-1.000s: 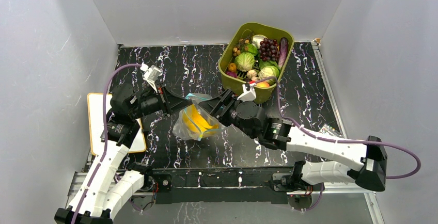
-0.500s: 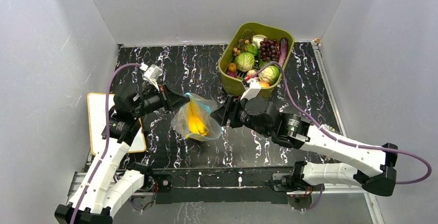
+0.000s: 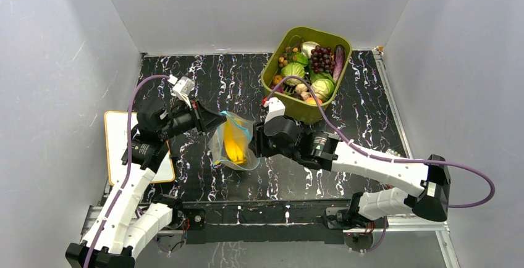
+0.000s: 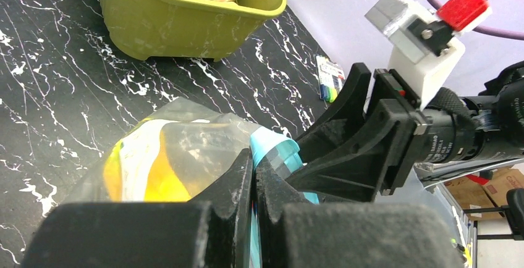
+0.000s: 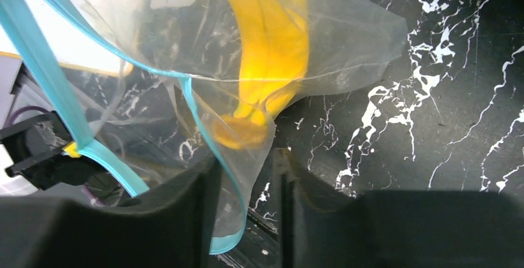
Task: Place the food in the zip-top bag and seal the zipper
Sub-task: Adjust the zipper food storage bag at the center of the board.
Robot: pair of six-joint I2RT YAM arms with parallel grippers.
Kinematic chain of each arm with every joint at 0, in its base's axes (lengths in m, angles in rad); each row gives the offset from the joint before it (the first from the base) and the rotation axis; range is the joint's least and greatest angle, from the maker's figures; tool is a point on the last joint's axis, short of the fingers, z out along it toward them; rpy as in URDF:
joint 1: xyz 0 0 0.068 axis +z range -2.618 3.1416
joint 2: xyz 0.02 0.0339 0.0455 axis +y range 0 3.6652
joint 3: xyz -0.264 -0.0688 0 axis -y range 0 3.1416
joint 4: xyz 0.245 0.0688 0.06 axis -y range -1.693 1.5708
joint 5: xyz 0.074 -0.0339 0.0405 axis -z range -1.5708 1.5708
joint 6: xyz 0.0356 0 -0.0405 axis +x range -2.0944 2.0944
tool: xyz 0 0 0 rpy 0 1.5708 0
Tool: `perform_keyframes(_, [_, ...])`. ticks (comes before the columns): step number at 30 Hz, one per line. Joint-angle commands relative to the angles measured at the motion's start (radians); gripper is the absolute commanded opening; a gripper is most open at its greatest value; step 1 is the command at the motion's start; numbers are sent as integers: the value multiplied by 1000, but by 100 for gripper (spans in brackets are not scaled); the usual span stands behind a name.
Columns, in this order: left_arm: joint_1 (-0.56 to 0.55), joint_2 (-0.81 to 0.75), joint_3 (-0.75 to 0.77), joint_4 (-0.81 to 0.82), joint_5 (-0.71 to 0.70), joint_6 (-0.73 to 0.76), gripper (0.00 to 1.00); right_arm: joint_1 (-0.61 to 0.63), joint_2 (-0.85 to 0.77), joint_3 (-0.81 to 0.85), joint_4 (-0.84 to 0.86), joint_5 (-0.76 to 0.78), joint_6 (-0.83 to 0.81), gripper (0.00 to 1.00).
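The clear zip-top bag [image 3: 233, 149] is at the centre of the top view above the black marble table [image 3: 204, 76], with yellow bananas [image 3: 233, 146] inside. The left gripper [image 4: 253, 172] pinches its rim tight by the blue zipper [image 4: 275, 155]. The right gripper [image 5: 247, 175] straddles the opposite edge, jaws apart. Other toy food [image 3: 293, 70] fills the olive tub [image 3: 311, 113], upper right of centre.

High fixed view looking down, wrist views close, facing each other, all sharing the zip-top bag [image 3: 222, 150]

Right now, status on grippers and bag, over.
Left gripper shut on bag's blue strip. Right gripper open astride bag edge. Bananas inside, bag unsealed; rest in tub. Nothing blocking.
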Motion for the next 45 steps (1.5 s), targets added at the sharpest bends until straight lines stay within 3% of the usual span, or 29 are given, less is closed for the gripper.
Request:
perform_keyframes(1, [5,-22,43,-3,-1,30,0,-1,12,6,72,13,-31,24])
perform_keyframes(3, [6,-24,35,-24,-21,56,0,-4,8,30,105,57,-43,9])
perform_keyframes(6, [6,-17,55,-119,-90,137,0,-14,4,120,162,144,-64,0])
perform_keyframes(9, [6,4,92,-226,-131,188,0,-15,-25,109,284,167,-42,0])
perform_keyframes(12, [5,6,95,-254,-87,199,0,-20,-33,29,394,158,-27,0])
perform_keyframes(19, [5,5,151,-320,-127,244,0,-69,53,30,462,85,-67,0])
perform_keyframes(27, [5,7,160,-273,-224,290,0,-138,179,100,474,-80,-111,0])
perform_keyframes(35, [5,29,30,-221,-216,296,0,-175,209,143,330,-88,-154,24])
perform_keyframes(39, [5,39,-12,-196,-212,278,0,-214,191,196,227,-73,-187,43])
perform_keyframes(45, [6,22,-118,-60,-71,206,0,-285,169,296,109,-24,-255,51])
